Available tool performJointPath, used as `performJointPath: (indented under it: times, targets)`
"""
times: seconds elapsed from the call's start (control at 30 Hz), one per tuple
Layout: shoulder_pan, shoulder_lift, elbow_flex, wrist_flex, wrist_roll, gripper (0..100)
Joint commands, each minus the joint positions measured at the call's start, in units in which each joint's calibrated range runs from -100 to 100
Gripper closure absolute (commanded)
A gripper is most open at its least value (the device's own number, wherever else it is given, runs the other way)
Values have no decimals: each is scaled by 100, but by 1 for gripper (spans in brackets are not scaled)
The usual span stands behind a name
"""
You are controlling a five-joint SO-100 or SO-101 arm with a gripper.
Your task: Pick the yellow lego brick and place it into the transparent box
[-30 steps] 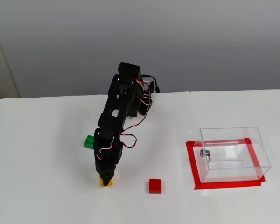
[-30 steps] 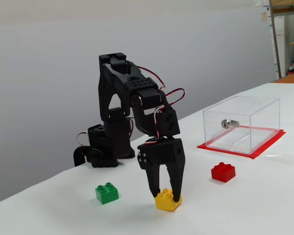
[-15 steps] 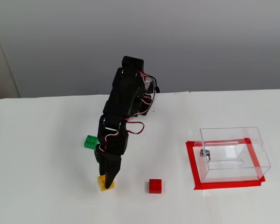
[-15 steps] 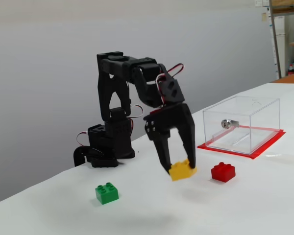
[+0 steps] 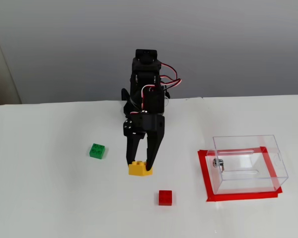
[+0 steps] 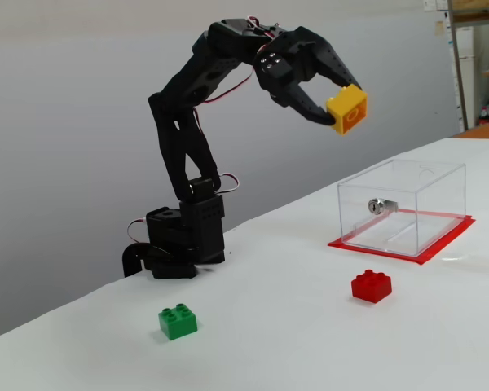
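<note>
**Yellow brick aloft, clamped in the jaws**

Hidden in a fixed view from above: the height of the gripper (image 5: 140, 166), which there seems to sit on the table (image 5: 49, 198). Seen plainly in a fixed view from the side: gripper (image 6: 336, 107) high in the air, jaws closed on the yellow lego brick (image 6: 347, 109), brick tilted with its underside turned toward the camera. Brick's far faces covered by the fingers (image 6: 306, 104).

Open air all round the gripper, nothing touching it but the brick. Below and well apart, toward the right of both fixed views, the transparent box (image 6: 402, 207) on red tape (image 6: 407, 251), open at the top, a small metal fitting (image 6: 377, 206) on one wall. No brick visible inside through the clear walls.

Below the gripper on the table, a red brick (image 6: 371, 286) near the box and a green brick (image 6: 178, 321) well off to the left, both free-standing. Table edges cut off in both views, except the back one.
</note>
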Motion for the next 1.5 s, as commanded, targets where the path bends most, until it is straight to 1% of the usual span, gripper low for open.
performJointPath:
  times: [0.0,0.3,0.53,0.7,0.83,1.0,1.3,1.47]
  targets:
    - [-611,-549,-227,12,37,92]
    - [-2393,-863,-200,21,42,92]
    - [-3746,-779,-200,12,318,91]
    - [-4522,-711,-19,-66,439,91]
    - [-4988,-600,271,-75,444,91]
    - [-5506,-363,388,-75,606,91]
    - [-6075,401,325,-101,606,91]
    - [-6327,876,370,-606,574,91]
